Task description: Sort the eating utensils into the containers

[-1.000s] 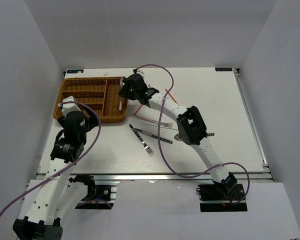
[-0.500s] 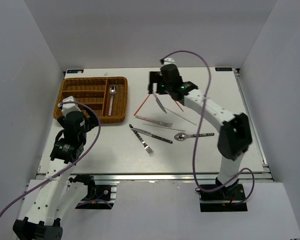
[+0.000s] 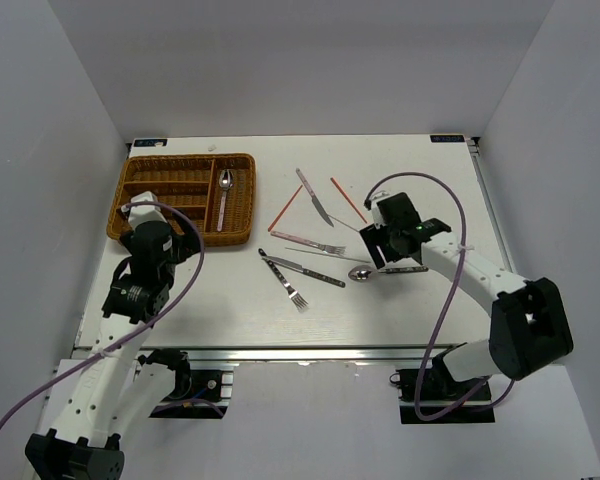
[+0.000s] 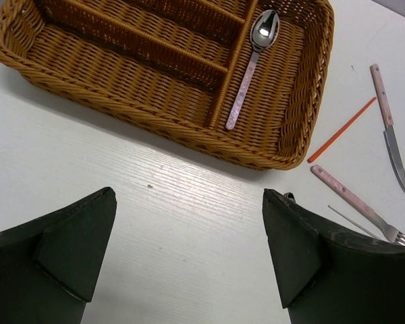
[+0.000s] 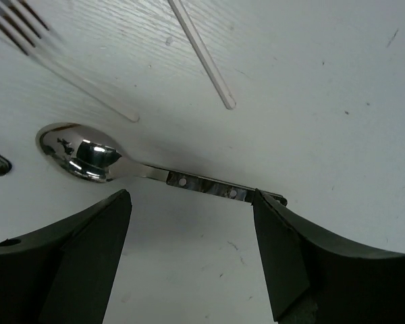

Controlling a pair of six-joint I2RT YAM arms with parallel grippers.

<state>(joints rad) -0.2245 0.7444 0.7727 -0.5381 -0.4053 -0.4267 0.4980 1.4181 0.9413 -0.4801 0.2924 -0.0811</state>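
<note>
The brown wicker tray (image 3: 130, 215) (image 4: 155, 125) stands at the back left, with a pink-handled spoon (image 3: 223, 196) (image 4: 248, 74) in its right-hand compartment. On the table lie a pink-handled knife (image 3: 313, 197), two orange chopsticks (image 3: 286, 212) (image 3: 348, 199), a pink-handled fork (image 3: 308, 241), a dark-handled knife (image 3: 302, 268) and a fork (image 3: 288, 285). My right gripper (image 3: 383, 256) (image 5: 189, 199) is open, low over a dark-handled spoon (image 3: 392, 270) (image 5: 88, 156), whose handle lies just past the fingertips. My left gripper (image 3: 148, 232) (image 4: 189, 202) is open and empty, in front of the tray.
Two thin pale sticks (image 5: 199, 54) (image 3: 326, 255) lie beside the spoon and fork tines (image 5: 13, 23). White walls close the table at the back and sides. A purple cable loops over each arm.
The right arm left the pink-handled spoon in the tray, swung right across the back of the table and came down over the dark-handled spoon. The left arm stayed put.
</note>
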